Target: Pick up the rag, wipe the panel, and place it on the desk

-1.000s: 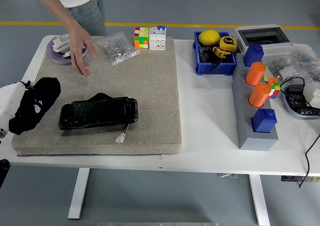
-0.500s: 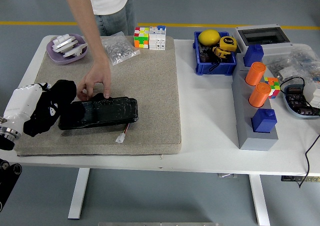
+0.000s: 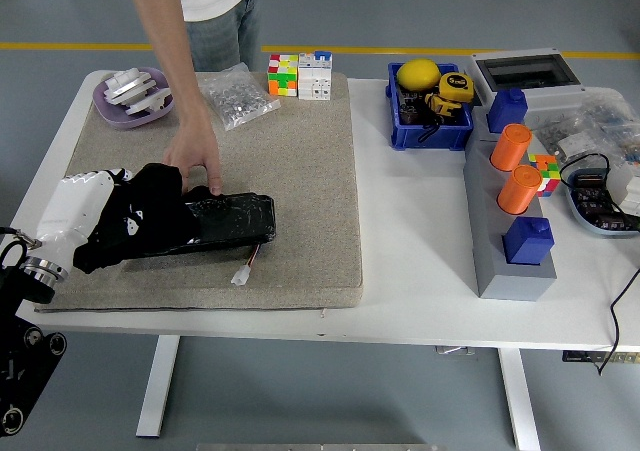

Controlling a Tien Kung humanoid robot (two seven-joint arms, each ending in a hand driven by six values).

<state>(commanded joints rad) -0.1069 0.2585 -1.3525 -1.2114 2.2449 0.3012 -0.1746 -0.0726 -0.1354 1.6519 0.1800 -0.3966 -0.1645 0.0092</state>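
Your left hand (image 3: 85, 216), white-shelled, sits at the mid-left of the frame, wrapped in the black cloth rag (image 3: 135, 226); fingers are buried in the fabric, so they look clenched on it, though the tips are hidden. The rag lies over the left end of the glossy black rectangular panel (image 3: 225, 226), which lies flat on the beige felt mat (image 3: 300, 171) w/ a small white connector on red wires (image 3: 243, 271) just below its right end. A person's hand (image 3: 193, 156) reaches down from the top of the frame, fingertips touching the panel's upper edge just beside the rag. Upper left: lilac dish (image 3: 130, 106); next to it a clear bag of small metal parts (image 3: 238, 95). The white bench (image 3: 420, 261) carries it all.
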